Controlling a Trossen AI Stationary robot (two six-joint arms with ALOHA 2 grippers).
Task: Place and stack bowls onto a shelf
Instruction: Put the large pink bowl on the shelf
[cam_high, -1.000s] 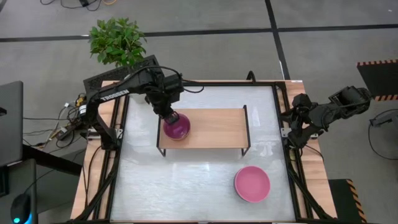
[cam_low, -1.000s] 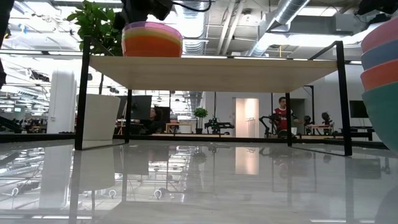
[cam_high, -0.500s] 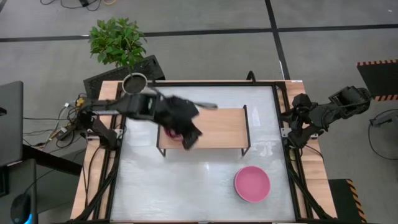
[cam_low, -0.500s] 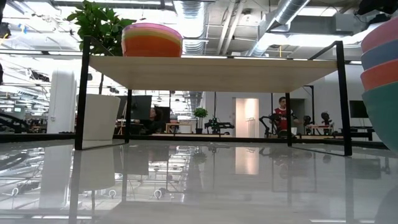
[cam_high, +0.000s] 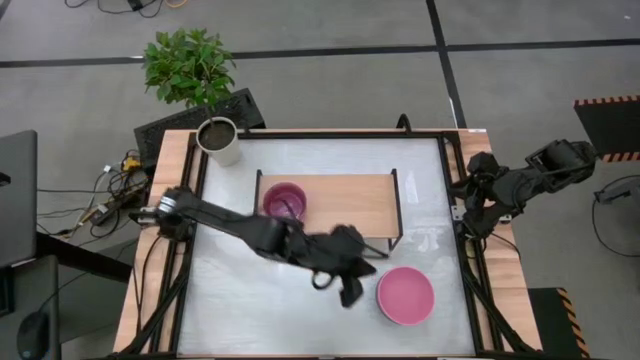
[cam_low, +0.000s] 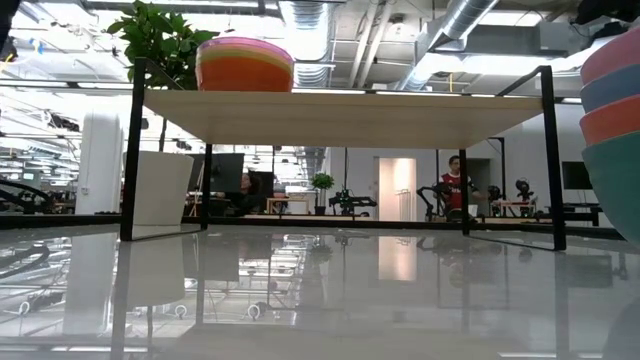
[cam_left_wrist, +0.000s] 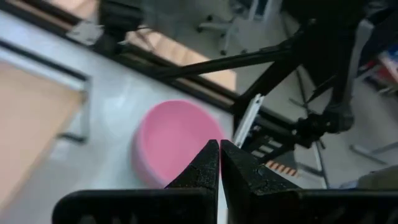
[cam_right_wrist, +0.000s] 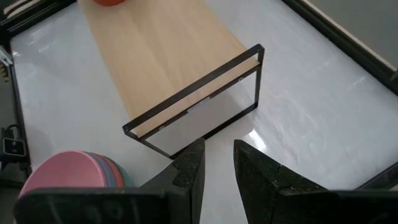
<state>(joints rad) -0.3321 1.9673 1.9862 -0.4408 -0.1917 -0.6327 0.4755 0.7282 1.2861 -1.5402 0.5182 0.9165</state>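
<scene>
Though pink-topped overhead, bowl stack (cam_low: 612, 130) shows four colours.

A leafy green plant (cam_high: 188, 63) stands on the table's far left corner. It sits in a white pot (cam_high: 218, 141) filled with dark soil. Cables (cam_high: 112, 190) trail off the table's left edge. Far back in the room, a person in red (cam_low: 455, 187) stands.

Purple-topped bowl stack (cam_high: 284, 200) on shelf (cam_high: 345, 205) left end; pink-topped stack (cam_high: 405, 296) on table — well apart.
</scene>
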